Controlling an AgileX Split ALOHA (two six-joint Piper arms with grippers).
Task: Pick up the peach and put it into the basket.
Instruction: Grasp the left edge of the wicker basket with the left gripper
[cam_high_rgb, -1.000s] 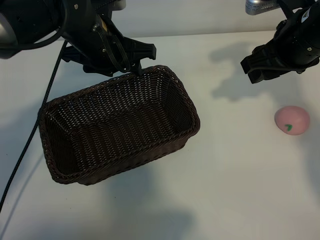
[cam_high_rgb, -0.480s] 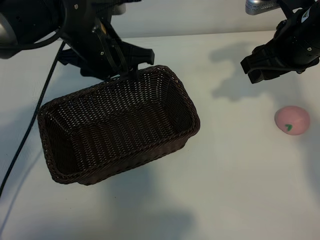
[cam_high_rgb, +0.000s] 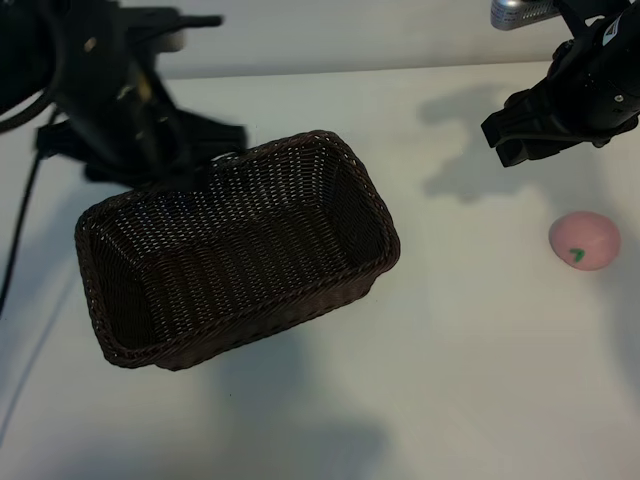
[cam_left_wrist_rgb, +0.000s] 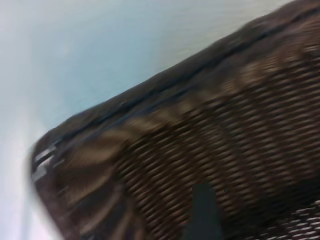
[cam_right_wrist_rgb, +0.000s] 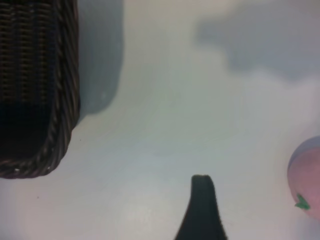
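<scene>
The peach (cam_high_rgb: 584, 240), a small pale-pink ball with a green leaf mark, lies on the white table at the right; the right wrist view catches it (cam_right_wrist_rgb: 307, 175) at the frame's edge. The dark brown wicker basket (cam_high_rgb: 352, 170) stands left of centre with nothing inside. My right gripper (cam_high_rgb: 510, 135) hangs open above the table, behind and to the left of the peach and apart from it. My left gripper (cam_high_rgb: 215, 150) hovers open over the basket's back left rim (cam_left_wrist_rgb: 150, 95), holding nothing. One dark finger (cam_left_wrist_rgb: 202, 210) shows over the weave.
The white table (cam_high_rgb: 470, 380) stretches bare in front of the basket and between basket and peach. A black cable (cam_high_rgb: 20, 240) hangs down at the far left. The basket's corner (cam_right_wrist_rgb: 55, 140) shows in the right wrist view.
My left arm has swung quickly to the left along the basket's back rim. The basket has shifted very slightly. The right arm and the peach have stayed put.
</scene>
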